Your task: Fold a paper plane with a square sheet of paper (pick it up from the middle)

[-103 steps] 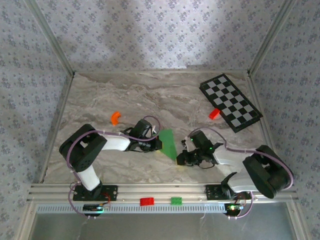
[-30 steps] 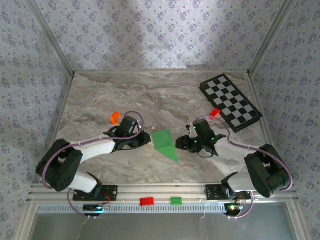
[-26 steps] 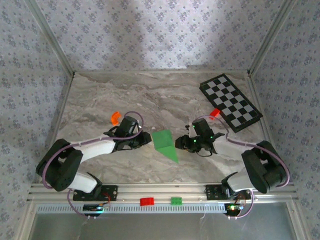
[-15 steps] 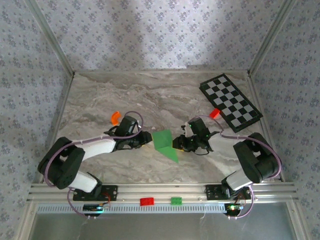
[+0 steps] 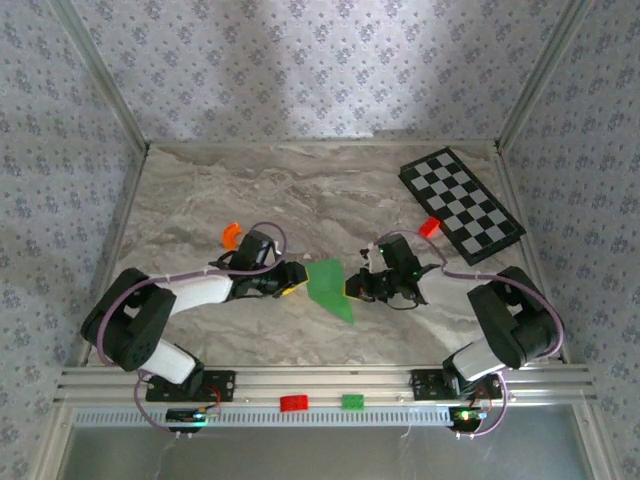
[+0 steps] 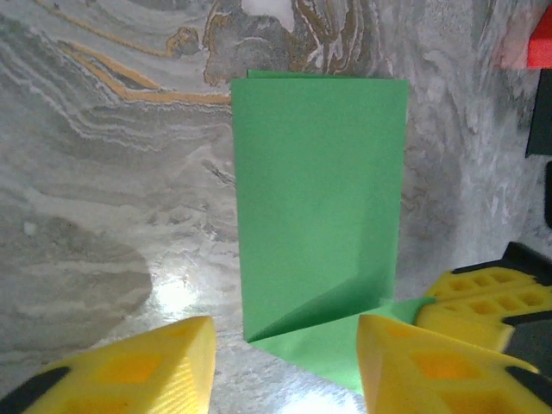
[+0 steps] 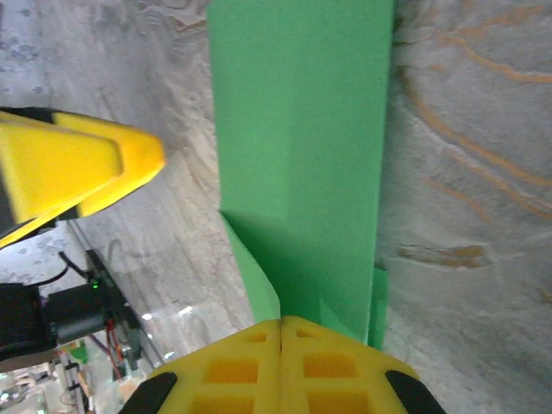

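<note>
- The sheet of paper (image 5: 330, 287), bright green and already folded into a narrow strip, lies flat on the marble table (image 5: 330, 190) just below the centre of the overhead view. Its upper end is broad and its lower end tapers to a point toward the lower right.
- In the left wrist view the strip runs up the middle of the frame. A diagonal crease crosses near its lower end, and a triangular flap pokes out below that.
- The left gripper (image 5: 293, 280) sits low over the table just left of the paper. Its yellow pads (image 6: 164, 371) stand apart at the bottom edge of the wrist view, with the paper's near end in the gap and nothing clamped.
- The right gripper (image 5: 352, 288) is at the paper's right edge. In its wrist view the yellow fingers (image 7: 241, 366) are pressed together at bottom centre, pinching the edge of the sheet.
- A black-and-white checkered board (image 5: 462, 203) lies at the upper right of the table, well apart from the paper, with a red brick (image 5: 429, 227) just beside its lower-left edge.
- An orange piece (image 5: 231, 236) rests left of centre, just above the left arm.
- A second red brick (image 5: 294, 403) and a green brick (image 5: 352, 402) sit on the rail at the bottom of the overhead view.
</note>
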You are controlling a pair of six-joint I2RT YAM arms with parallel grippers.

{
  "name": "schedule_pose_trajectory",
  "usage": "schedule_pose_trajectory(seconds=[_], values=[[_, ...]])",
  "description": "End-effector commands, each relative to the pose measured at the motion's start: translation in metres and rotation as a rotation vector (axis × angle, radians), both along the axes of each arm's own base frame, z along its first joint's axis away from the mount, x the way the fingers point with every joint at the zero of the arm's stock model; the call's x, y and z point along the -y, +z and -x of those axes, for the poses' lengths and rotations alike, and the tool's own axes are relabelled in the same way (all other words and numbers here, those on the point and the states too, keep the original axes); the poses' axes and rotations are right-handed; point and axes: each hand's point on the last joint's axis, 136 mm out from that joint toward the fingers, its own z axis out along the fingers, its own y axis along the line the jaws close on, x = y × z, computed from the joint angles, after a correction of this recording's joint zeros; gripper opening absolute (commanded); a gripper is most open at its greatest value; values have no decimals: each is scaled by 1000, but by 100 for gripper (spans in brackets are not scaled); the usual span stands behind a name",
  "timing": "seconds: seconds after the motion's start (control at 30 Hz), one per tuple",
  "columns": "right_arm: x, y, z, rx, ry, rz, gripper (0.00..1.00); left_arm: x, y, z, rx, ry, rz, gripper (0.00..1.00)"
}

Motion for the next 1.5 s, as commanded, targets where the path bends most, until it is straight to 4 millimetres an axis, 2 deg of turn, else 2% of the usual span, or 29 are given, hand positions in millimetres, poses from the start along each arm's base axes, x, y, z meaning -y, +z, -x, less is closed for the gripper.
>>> schedule_pose_trajectory(seconds=[0.0,0.2,0.37,0.6,0.87,1.1,1.23,1.47], values=[[-5,15,1,14,8,-80,6,6,9,-6,1,-10,50,54],[0,26,-4,24,-36,-168,5,6,14,-14,1,9,87,61],[4,32,-9,25,-72,-235,5,13,17,-18,-6,-6,119,61],[7,30,-7,18,-73,-237,5,21,17,-23,-14,-11,147,60],[7,30,-7,22,-77,-244,5,33,16,-31,-33,-7,198,54],[8,32,-7,19,-85,-264,5,43,12,-33,-50,-10,225,52],[10,31,-7,14,-86,-269,5,52,14,-35,-57,-25,250,43],[11,31,-6,7,-86,-274,5,56,13,-40,-59,-11,255,35]])
